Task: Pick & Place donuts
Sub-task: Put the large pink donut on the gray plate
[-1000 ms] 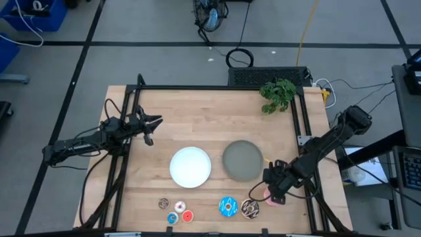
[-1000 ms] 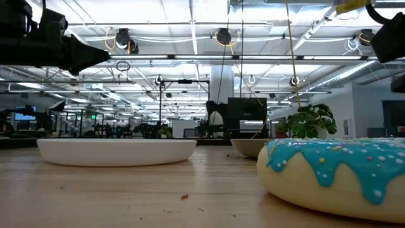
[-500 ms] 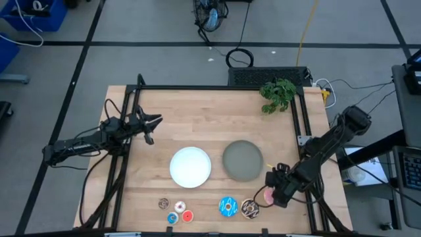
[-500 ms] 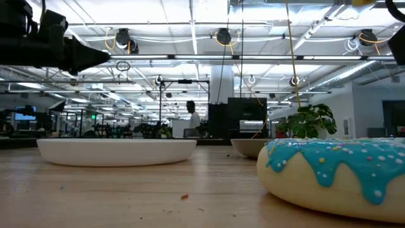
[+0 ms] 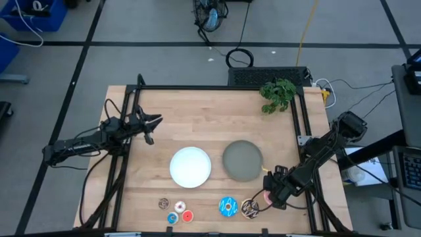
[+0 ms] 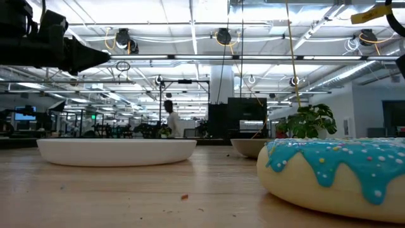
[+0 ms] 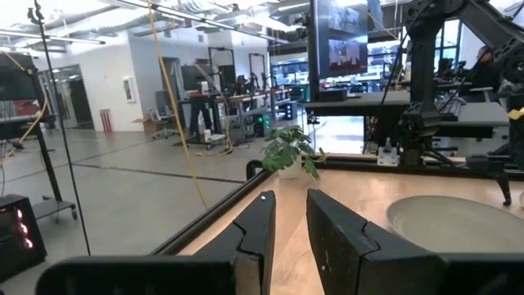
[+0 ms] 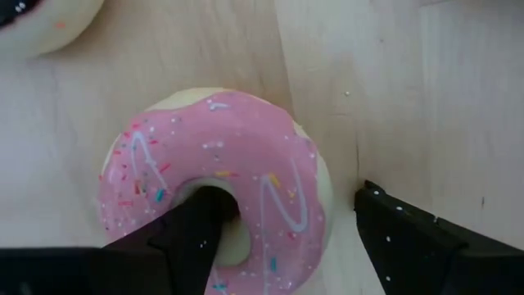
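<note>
The pink donut (image 5: pixel 268 195) lies flat near the table's near right corner. It fills the right wrist view as the pink ring (image 8: pixel 217 180). My right gripper (image 5: pixel 266 197) is open above it, with one finger (image 8: pixel 192 238) in the hole and the other (image 8: pixel 409 238) outside the rim, a gap between them. The blue sprinkled donut (image 5: pixel 227 207) and the dark brown donut (image 5: pixel 250 209) lie to its left. Mini donuts brown (image 5: pixel 164 204), white (image 5: pixel 179 205), blue (image 5: pixel 172 218) and red (image 5: pixel 187 216) sit near the near edge. My left gripper (image 5: pixel 151 125) waits at the far left, open by a narrow gap. My right gripper comes at the pink donut from above, pointing down. One finger stands in the donut's hole (image 8: pixel 221 209); whether it touches the ring, I cannot tell. The other finger stands clear of the outer rim (image 8: pixel 323 197). The donut lies flat on the table.
The white plate (image 5: pixel 191 166) and the grey plate (image 5: pixel 243 160) sit mid-table, beyond the donuts. A small green plant (image 5: pixel 277 93) stands at the far right corner. A black frame runs along the table's sides. The blue donut (image 6: pixel 335 171) looms close in the low view.
My right gripper has come down a little, over the pink donut. The donuts have stayed where they were. A person in the room behind has walked to the left.
</note>
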